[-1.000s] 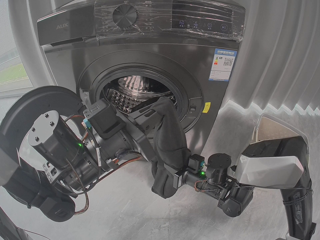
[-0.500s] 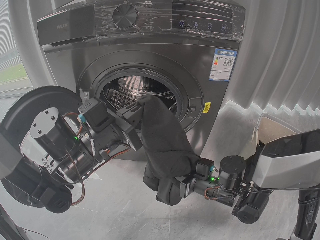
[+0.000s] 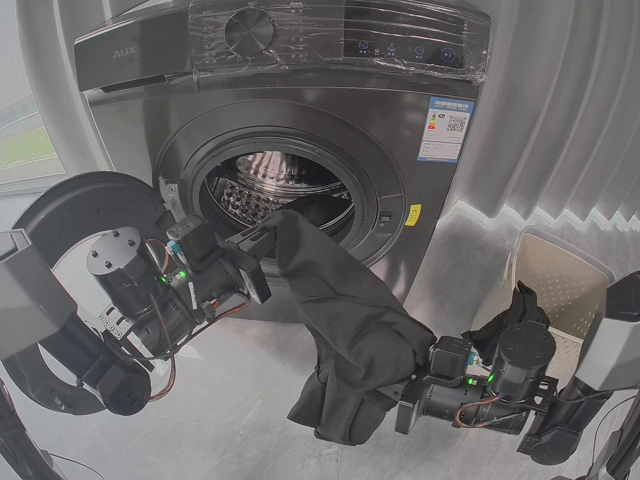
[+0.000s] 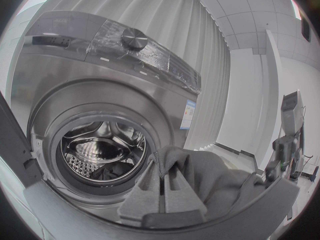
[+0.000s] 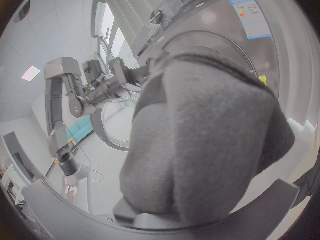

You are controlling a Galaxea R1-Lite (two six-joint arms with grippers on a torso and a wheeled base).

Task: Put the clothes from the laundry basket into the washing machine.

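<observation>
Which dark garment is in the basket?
The small bunched garment at the laundry basket rim. The large garment hangs from the left gripper; a third lies in the drum.

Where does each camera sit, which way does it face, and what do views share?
Head view: on the head, facing forward and down at the washing machine; left arm and right arm show.
Left wrist view: on that wrist, facing the drum; left tool shut on the dark garment.
Right wrist view: on that wrist, facing the machine's front and left arm.
Shared: all show the garment.
</observation>
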